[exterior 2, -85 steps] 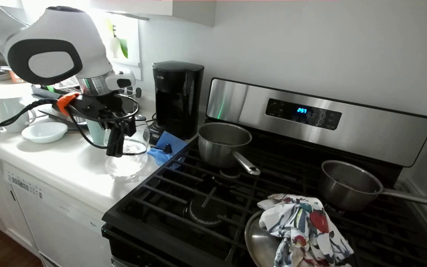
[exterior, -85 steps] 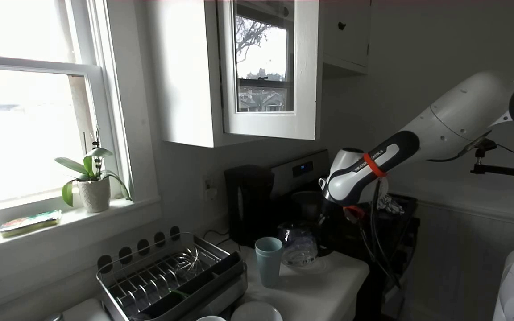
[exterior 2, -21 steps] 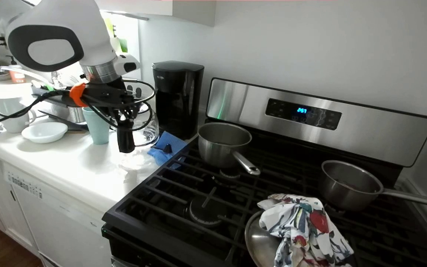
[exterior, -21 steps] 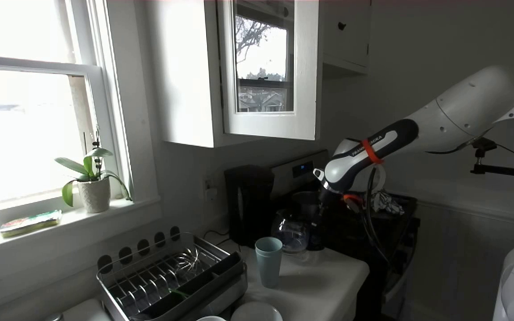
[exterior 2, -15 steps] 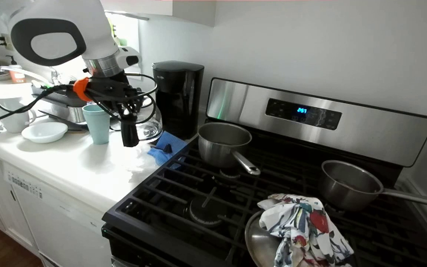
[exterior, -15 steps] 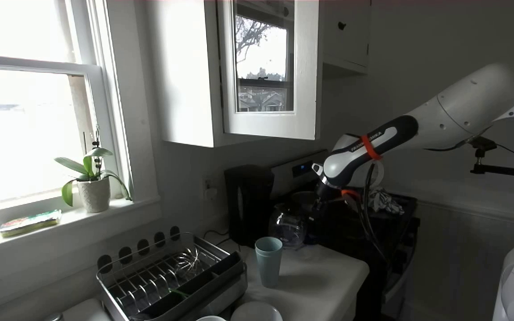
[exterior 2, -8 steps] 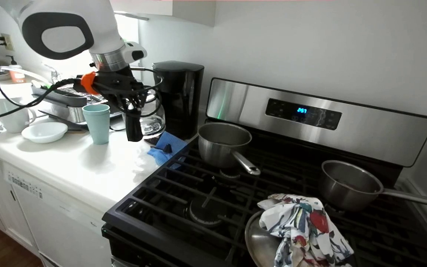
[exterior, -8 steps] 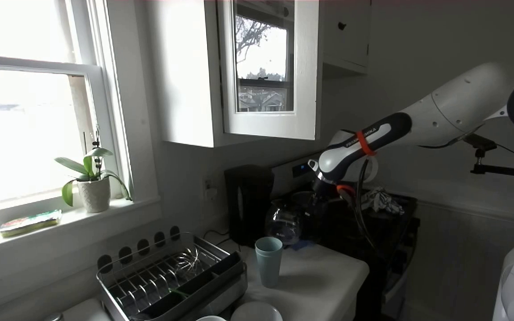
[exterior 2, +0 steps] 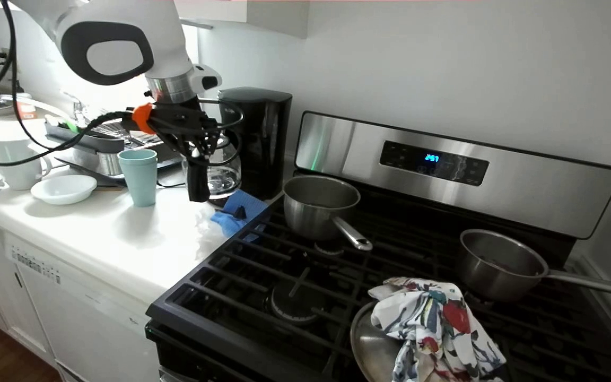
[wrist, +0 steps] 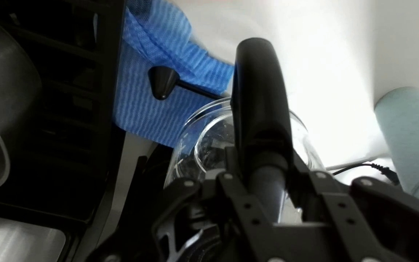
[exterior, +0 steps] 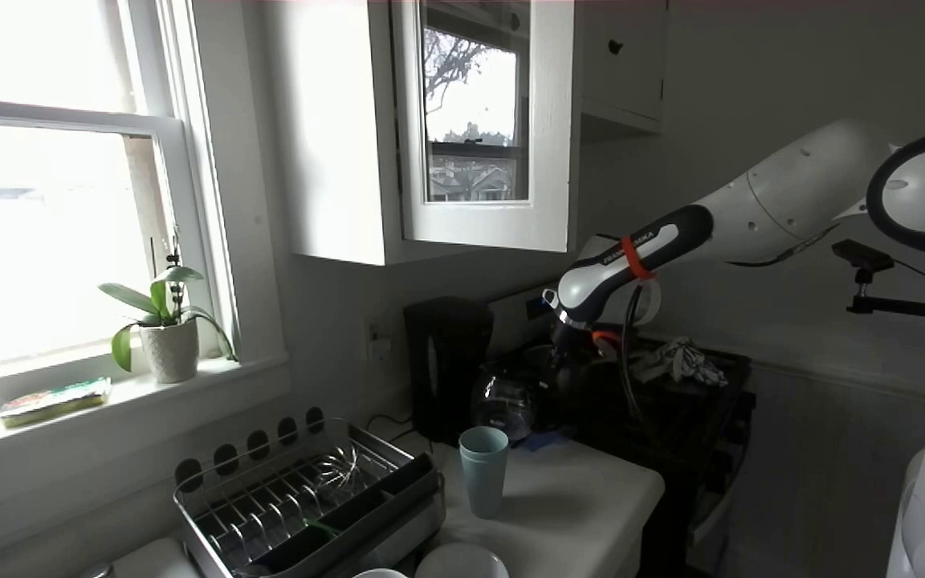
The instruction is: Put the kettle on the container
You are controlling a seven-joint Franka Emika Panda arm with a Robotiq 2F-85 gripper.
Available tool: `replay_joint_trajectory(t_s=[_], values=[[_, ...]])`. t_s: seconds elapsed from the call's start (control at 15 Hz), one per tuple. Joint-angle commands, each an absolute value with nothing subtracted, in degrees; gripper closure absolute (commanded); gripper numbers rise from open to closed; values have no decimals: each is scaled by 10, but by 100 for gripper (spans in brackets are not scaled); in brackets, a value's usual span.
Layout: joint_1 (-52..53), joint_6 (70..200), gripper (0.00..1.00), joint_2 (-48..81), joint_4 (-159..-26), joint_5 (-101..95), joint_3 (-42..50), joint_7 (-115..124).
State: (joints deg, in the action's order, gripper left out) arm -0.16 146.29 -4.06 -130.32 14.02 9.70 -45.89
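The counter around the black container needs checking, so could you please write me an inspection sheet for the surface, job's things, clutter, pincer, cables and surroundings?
Surface: white counter, partly washed out by glare in an exterior view.
Job's things: glass kettle held beside the black container; whether they touch is unclear.
Clutter: teal cup upright, white bowl, mug, dish rack; blue cloth by the stove, small black object on it.
Pincer: shut on the kettle's black handle.
Cables: arm cable passes in front of the mug in an exterior view; black cord near the cup.
Surroundings: two metal pots on the stove, floral cloth over a metal disc; potted plant by the window.
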Motion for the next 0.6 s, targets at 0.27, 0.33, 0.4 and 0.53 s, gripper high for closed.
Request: replay_joint_trajectory(t_s=[0.27,0.33,0.4,0.53], values=[[-19,1445,92,16,-1227,174,73,-430],[-21,1446,92,22,-1219,173,70,-424],[-22,1444,92,29,-1210,172,67,-418],[-26,1441,92,48,-1189,166,61,-401]])
